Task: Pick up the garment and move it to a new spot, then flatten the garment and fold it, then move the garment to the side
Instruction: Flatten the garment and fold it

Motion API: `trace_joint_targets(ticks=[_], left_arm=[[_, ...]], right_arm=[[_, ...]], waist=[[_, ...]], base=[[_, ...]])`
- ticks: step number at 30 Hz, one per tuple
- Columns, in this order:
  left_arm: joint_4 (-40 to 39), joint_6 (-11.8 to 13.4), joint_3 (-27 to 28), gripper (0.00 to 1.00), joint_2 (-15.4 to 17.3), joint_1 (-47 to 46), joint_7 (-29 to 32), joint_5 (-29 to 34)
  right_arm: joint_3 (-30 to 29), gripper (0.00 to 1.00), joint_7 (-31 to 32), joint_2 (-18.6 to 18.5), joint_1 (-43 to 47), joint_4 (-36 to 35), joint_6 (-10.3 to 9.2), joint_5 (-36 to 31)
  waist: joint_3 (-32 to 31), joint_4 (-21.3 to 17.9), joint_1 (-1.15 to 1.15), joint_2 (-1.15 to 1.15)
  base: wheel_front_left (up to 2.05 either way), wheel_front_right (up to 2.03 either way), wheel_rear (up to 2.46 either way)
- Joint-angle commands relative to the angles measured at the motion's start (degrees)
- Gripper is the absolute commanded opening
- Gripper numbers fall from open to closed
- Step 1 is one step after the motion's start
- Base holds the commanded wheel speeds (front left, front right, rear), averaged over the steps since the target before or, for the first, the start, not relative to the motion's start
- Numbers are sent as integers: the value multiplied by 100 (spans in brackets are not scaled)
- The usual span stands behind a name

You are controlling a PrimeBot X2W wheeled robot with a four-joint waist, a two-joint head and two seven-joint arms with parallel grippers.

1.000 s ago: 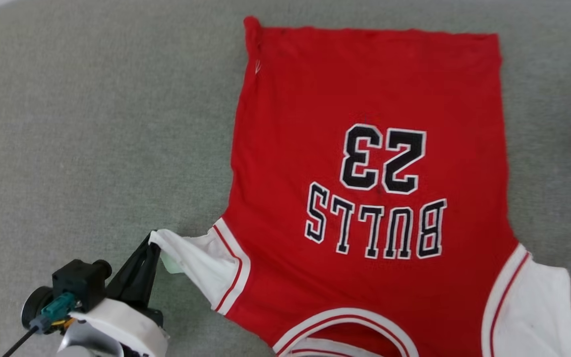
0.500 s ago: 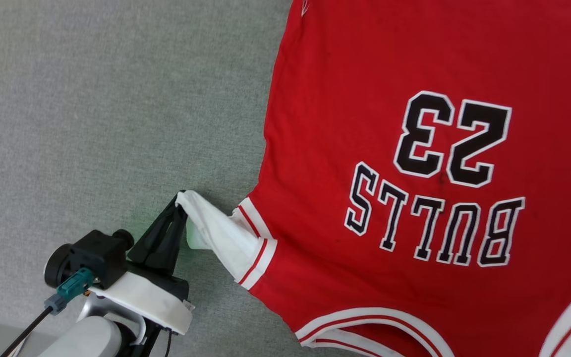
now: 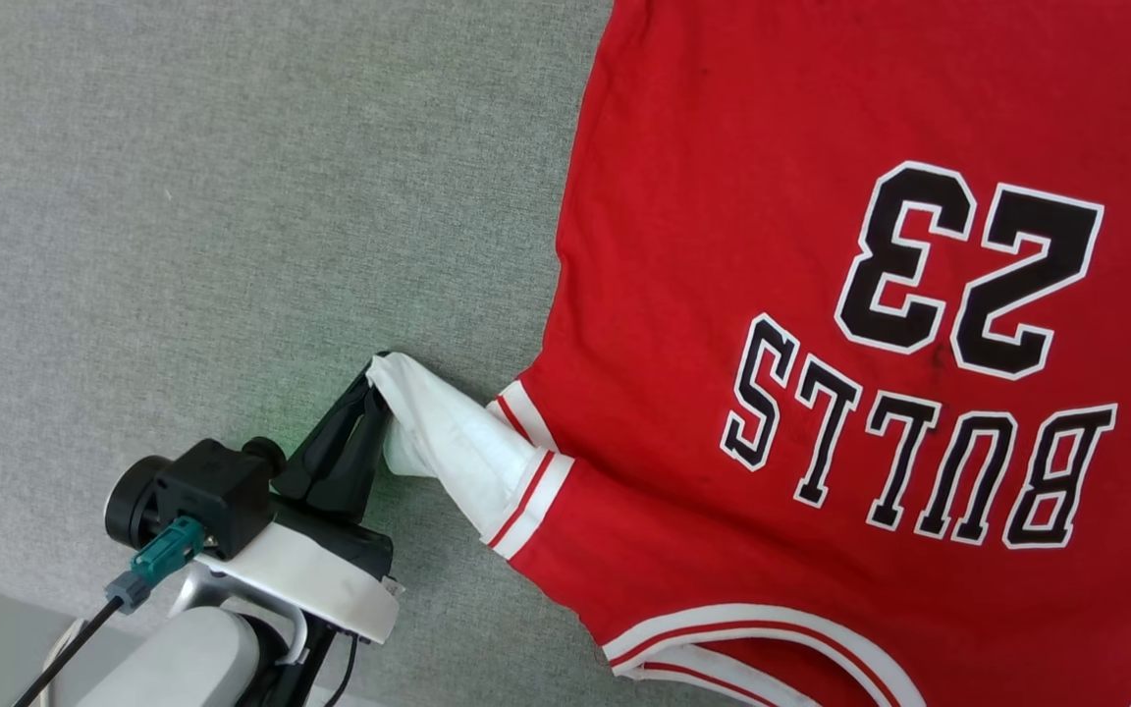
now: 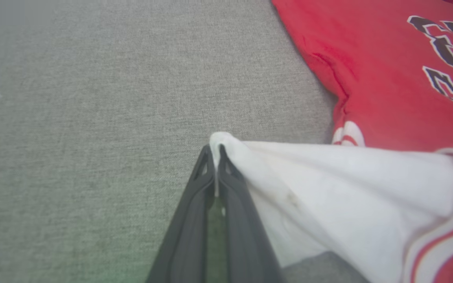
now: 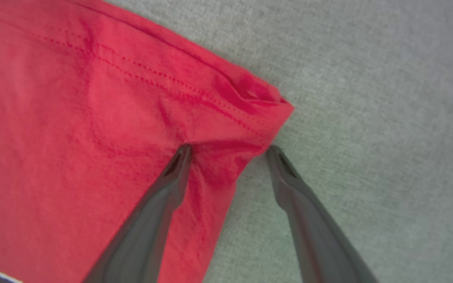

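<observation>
Grey fabric surface (image 3: 183,196) under everything, looks like woven upholstery. I see the garment (image 3: 772,245) lying flat on it, print side up, filling the right part of my head view, with "BULLS 23" (image 3: 929,383) reading upside down to me. Red-and-white striped neck trim (image 3: 752,638) sits at the bottom edge of that view.

The near white sleeve (image 3: 453,447) is pulled out leftward off the red body and lifted into a taut, bunched cone. My left gripper (image 3: 376,378) is clamped on that sleeve's tip, fingers pressed together with white cloth pinched between them (image 4: 215,151).

My right gripper (image 5: 229,151) stands spread wide at a folded-over hem corner (image 5: 266,102), gripping nothing: one finger over red cloth, the other over bare grey just off the edge. Can't tell if the tips touch down.
</observation>
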Motion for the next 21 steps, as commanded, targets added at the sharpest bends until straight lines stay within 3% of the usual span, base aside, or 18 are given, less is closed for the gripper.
trace_joint_targets(ticks=[1, 7, 14, 21], left_arm=[[18, -12, 47, 0, -36, -58, -10, 29], [39, 86, 162, 0, 27, 244, -12, 75], [-49, 218, 233, 0, 165, 604, -11, 31], [-198, 453, 292, 0, 348, 1068, 19, -68]], right_arm=[[142, 0, 89, 73, 552, 206, -1, 2], [335, 0, -404, 82, 304, -232, -2, 278], [536, 0, -839, -247, 646, -553, -2, 929], [979, 0, -1177, -1244, 1822, -1552, -2, 1742]], waist=[[-53, -31, 0, 0], [-650, -359, 0, 0], [-1252, -675, 0, 0], [-1787, -1092, 0, 0]], base=[[0, 0, 0], [0, 0, 0], [0, 0, 0], [0, 0, 0]])
